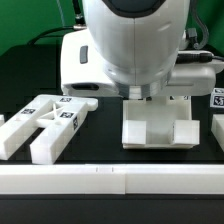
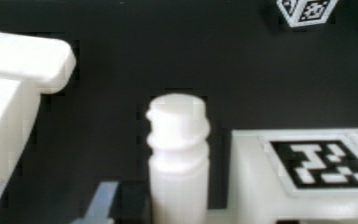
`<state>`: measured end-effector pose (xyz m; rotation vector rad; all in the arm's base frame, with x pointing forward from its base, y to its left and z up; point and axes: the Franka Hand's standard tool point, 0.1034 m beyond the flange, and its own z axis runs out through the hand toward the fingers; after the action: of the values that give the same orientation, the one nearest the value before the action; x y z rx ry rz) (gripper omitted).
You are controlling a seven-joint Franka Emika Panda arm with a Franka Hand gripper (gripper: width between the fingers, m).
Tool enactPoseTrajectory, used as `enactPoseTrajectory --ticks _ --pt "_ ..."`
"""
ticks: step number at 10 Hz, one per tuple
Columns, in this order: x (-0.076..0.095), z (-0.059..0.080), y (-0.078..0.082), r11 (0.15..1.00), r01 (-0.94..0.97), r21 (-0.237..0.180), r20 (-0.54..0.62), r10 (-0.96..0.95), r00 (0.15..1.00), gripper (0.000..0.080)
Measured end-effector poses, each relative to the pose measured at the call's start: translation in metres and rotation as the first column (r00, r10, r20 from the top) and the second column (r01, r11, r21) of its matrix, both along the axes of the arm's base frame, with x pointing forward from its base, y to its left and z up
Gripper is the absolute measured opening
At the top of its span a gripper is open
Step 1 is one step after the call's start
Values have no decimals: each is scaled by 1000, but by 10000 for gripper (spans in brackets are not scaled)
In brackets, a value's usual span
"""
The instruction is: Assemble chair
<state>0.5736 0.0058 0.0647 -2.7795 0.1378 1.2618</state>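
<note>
Ridged white peg (image 2: 176, 140) sits just beside the tagged chair block (image 2: 314, 160). Gripper (image 2: 167, 205) is at the peg, closed on it. Recommend opening jaws to let go of it and moving clear.

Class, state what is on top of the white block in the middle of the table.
The robot arm hangs over the block and covers the rear of its top. Whether anything rests there, or touches it, cannot be seen.
</note>
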Motion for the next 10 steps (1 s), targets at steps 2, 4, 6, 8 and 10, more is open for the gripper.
enactPoseTrajectory --ticks 2,4,6,8,10 --pt "-1 -1 -1 1000 2 0 -2 -2 1000 481" --pt "-1 -1 -2 1000 4 -1 -2 -4 1000 617" --pt "-1 -1 -4 1000 6 -1 -3 -6 1000 639" --pt "0 3 -8 1000 13 0 -8 -13 1000 648" --pt "1 10 -13 1000 20 0 -6 -20 1000 649"
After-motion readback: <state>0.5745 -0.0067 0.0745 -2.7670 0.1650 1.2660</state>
